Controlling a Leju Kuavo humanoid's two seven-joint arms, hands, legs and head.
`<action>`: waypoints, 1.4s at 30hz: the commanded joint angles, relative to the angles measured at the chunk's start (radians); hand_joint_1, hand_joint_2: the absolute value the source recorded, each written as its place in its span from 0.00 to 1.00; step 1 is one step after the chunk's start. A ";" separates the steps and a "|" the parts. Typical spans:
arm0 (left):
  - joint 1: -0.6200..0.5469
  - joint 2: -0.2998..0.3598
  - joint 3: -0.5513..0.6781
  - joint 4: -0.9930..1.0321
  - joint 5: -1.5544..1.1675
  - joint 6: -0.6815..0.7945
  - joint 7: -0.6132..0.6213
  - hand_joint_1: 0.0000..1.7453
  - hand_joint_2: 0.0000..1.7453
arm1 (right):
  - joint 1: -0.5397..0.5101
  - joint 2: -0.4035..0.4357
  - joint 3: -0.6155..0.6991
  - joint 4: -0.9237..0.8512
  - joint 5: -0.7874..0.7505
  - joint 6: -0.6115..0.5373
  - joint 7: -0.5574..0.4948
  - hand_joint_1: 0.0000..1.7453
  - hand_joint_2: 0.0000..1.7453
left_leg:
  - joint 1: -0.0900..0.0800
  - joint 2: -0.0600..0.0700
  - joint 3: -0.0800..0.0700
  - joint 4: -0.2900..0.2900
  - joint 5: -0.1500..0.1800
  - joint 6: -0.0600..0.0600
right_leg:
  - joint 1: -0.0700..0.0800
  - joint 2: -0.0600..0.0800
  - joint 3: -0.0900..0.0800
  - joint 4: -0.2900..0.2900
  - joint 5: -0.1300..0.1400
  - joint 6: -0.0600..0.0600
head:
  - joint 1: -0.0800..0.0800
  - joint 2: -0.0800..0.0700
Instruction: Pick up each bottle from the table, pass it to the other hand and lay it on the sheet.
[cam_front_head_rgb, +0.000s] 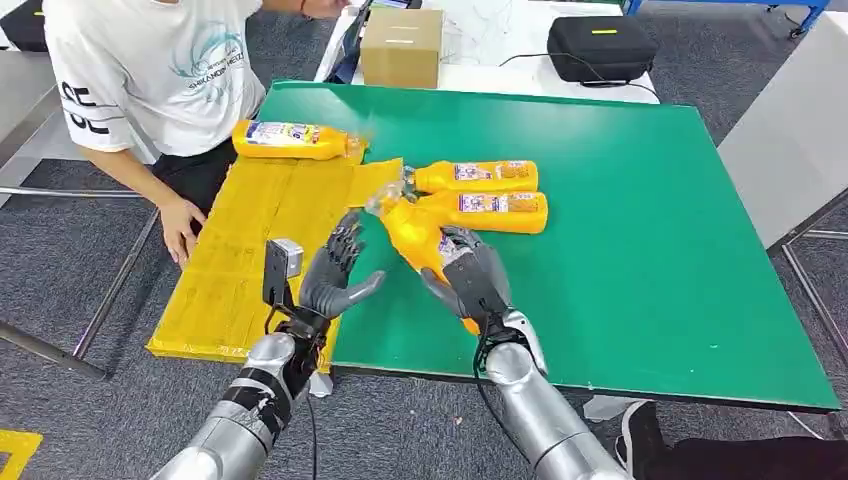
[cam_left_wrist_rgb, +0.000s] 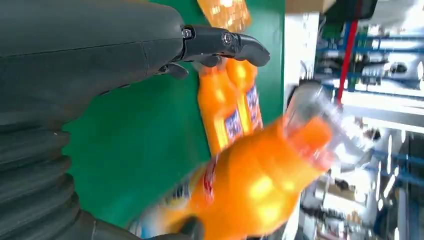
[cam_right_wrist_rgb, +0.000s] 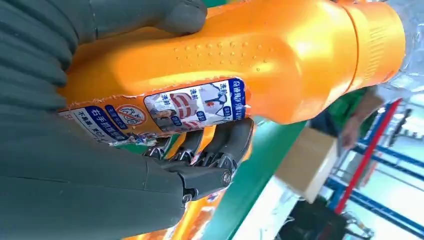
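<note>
Bottle (cam_front_head_rgb: 415, 236), orange with a clear cap, sits gripped in the right hand (cam_front_head_rgb: 470, 275) at frame centre, tilted toward the left hand (cam_front_head_rgb: 338, 275), whose fingers are spread wide and empty just beside it. Two more bottles (cam_front_head_rgb: 485, 195) lie on the green table (cam_front_head_rgb: 650, 250); another bottle (cam_front_head_rgb: 295, 140) rests on the yellow sheet (cam_front_head_rgb: 250, 260), upper left.

Bright, even indoor light gives only soft shadows on the green tabletop (cam_front_head_rgb: 640, 250). In the left wrist view the held bottle (cam_left_wrist_rgb: 260, 185) is smeared by motion blur, and the background there is washed out. The right wrist view shows glare spots on the bottle's orange plastic.
</note>
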 joint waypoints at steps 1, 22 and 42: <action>-0.053 0.017 -0.110 0.052 0.014 -0.053 0.008 0.00 1.00 | -0.092 0.056 0.066 0.103 -0.013 0.020 -0.028 1.00 1.00 | 0.000 0.003 0.004 0.001 -0.003 -0.001 | 0.001 0.003 0.003 0.001 -0.002 -0.002 | 0.000 0.000; -0.063 0.011 -0.125 0.064 0.030 -0.033 0.007 0.00 1.00 | -0.143 0.155 0.202 0.281 -0.017 0.100 -0.024 1.00 1.00 | 0.001 0.001 0.003 0.000 -0.002 -0.001 | 0.001 0.001 0.002 0.000 -0.002 -0.002 | 0.000 0.000; -0.042 0.018 -0.099 0.024 0.066 -0.039 -0.011 1.00 1.00 | -0.122 0.138 0.204 0.269 -0.057 0.121 -0.047 1.00 1.00 | 0.001 0.000 0.003 0.000 -0.003 -0.002 | 0.001 0.001 0.003 0.000 -0.002 -0.002 | 0.000 0.000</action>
